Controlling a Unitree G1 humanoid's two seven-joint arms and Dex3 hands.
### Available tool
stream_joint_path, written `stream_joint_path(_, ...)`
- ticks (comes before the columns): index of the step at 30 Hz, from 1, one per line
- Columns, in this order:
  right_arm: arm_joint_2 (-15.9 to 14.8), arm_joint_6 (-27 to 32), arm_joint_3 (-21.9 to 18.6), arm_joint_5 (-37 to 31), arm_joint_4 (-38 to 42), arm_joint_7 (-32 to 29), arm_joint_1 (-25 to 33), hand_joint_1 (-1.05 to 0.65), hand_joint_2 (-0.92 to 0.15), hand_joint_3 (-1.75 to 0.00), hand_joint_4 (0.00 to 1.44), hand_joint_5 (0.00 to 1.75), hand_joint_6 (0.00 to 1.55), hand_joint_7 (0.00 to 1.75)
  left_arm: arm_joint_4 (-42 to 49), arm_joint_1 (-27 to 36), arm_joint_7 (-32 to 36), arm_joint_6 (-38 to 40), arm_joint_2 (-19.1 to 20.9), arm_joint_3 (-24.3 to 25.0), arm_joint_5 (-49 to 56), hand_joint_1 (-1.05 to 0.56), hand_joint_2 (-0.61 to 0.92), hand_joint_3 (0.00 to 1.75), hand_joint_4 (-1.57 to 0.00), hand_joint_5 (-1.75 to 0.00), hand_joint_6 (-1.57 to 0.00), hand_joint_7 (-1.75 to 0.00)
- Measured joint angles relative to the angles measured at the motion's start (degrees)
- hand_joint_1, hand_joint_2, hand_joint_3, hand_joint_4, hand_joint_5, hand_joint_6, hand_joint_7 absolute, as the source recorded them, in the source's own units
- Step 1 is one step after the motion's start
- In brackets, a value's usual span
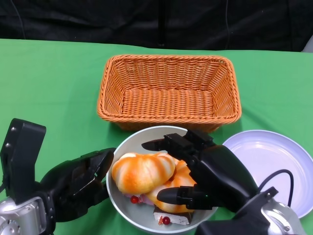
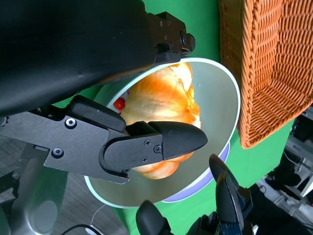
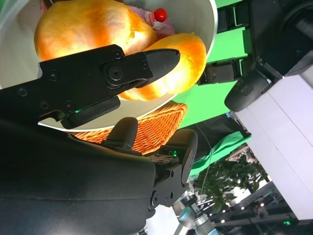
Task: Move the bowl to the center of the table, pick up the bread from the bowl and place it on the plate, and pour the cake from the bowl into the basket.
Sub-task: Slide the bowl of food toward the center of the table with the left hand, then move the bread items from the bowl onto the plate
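Note:
The grey bowl (image 1: 146,139) sits in front of the wicker basket (image 1: 168,93). It holds a large glazed bread roll (image 1: 142,171), a second roll (image 1: 182,180) and a piece of cake (image 1: 168,218) with red berries. My left hand (image 1: 83,186) is open at the bowl's left rim; in the left wrist view its thumb (image 2: 161,142) crosses in front of the bread (image 2: 161,103). My right hand (image 1: 205,171) hovers over the bowl's right side, fingers spread around the second roll. Its thumb (image 3: 146,63) lies against that roll (image 3: 183,66).
A lavender plate (image 1: 274,156) lies to the right of the bowl, partly under my right forearm. The basket stands just behind the bowl, almost touching its far rim. Green cloth covers the table, with a dark backdrop beyond.

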Motion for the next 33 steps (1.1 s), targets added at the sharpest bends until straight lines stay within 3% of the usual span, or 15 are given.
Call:
stream_joint_path(13,0.8,1.5,5.1,-4.2,12.9,-5.9,-6.3,-0.49,-0.92,-0.03,0.11,1.00,0.21,0.60,-1.2,1.0,6.6,-5.9,1.2,-4.4,11.9,-0.70,0.92,0.67,-0.16,-0.15,-0.17,-0.04)
stream_joint_path(19,2.3,-0.4,7.6,-5.0,21.1,-12.7,-9.8,-0.39,-0.92,-0.03,0.37,0.86,0.46,0.44,-1.1,2.1,7.2,-11.1,1.4,-4.4,15.8,-0.71,0.92,0.70,-0.17,-0.20,-0.21,-0.04)
stream_joint_path(21,3.4,-1.5,8.1,-5.3,24.4,-16.5,-10.9,-0.34,-0.92,-0.06,0.49,0.90,0.55,0.44,-1.1,2.1,7.2,-11.9,1.5,-4.5,16.5,-0.72,0.92,0.70,-0.17,-0.22,-0.22,-0.04)
stream_joint_path(24,5.4,-3.2,9.0,-5.9,30.1,-24.0,-12.8,-0.25,-0.92,-0.10,0.59,1.22,0.73,0.48,-1.0,2.2,7.2,-13.0,1.6,-4.6,17.7,-0.72,0.92,0.70,-0.16,-0.24,-0.20,-0.03)
stream_joint_path(27,6.6,-5.5,9.7,-6.6,34.6,-30.6,-14.7,-0.19,-0.90,-0.09,0.79,1.36,0.93,0.66,-1.1,2.5,7.2,-13.7,1.6,-4.7,18.4,-0.72,0.92,0.71,-0.14,-0.25,-0.19,-0.02)
stream_joint_path(28,6.8,-6.6,9.9,-6.6,35.9,-32.6,-15.5,-0.17,-0.89,-0.14,0.85,1.46,0.96,0.80,-1.1,2.7,7.2,-13.9,1.6,-4.8,18.6,-0.72,0.92,0.71,-0.14,-0.25,-0.20,-0.02)
stream_joint_path(29,6.9,-7.9,9.9,-6.8,37.1,-34.9,-16.2,-0.14,-0.65,-0.68,0.96,1.63,0.89,1.29,-1.1,3.0,7.2,-14.2,1.5,-4.8,18.8,-0.72,0.92,0.71,-0.14,-0.25,-0.21,-0.03)
stream_joint_path(30,6.9,-9.3,10.0,-7.0,38.2,-37.4,-16.8,-0.13,-0.49,-1.00,1.01,1.69,0.84,1.51,-1.1,3.2,7.2,-14.5,1.3,-4.7,18.8,-0.73,0.92,0.71,-0.13,-0.26,-0.21,-0.03)
stream_joint_path(32,7.0,-11.7,10.1,-7.5,39.5,-41.2,-17.8,-0.13,-0.35,-1.31,1.06,1.73,0.82,1.70,-1.1,3.6,7.2,-14.7,1.1,-4.7,18.8,-0.73,0.92,0.71,-0.13,-0.27,-0.22,-0.03)
stream_joint_path(33,7.0,-12.6,10.1,-7.5,39.6,-42.6,-18.0,-0.13,-0.32,-1.35,1.06,1.74,0.82,1.72,-1.1,3.8,7.2,-14.7,0.9,-4.6,18.8,-0.74,0.92,0.70,-0.13,-0.28,-0.22,-0.03)
